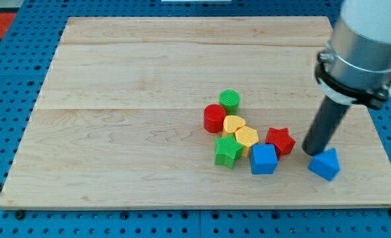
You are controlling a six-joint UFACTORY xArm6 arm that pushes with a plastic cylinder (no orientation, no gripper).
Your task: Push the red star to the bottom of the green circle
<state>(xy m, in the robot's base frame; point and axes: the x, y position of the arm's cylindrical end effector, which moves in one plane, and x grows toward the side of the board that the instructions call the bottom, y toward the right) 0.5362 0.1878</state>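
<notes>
So nearest the view's bottom there's a blue block [324,164] with an angled, sort of triangular shape, off on the view's right, and a blue cube [263,159] more toward the middle. My tip [312,150] is sitting right at the upper-left corner of that angled blue block, touching or just about, and there's no gripper on this thing at all, just a plain dark rod, so nothing is being grabbed or let go. The red star [281,141] is just to the view's left of my tip with a small gap between them, and it's pressed up against the blue cube's upper right. Left of the cube is a green star [228,151], and above that two yellow blocks, one hexagon-ish [246,137] and one heart-ish [233,123], bunched together. A red cylinder [214,118] hugs the heart one's left side. Farthest back in the cluster is the green circle [230,100], so the red star sits below it and off to the right. All of it is on the wooden board [116,99].
</notes>
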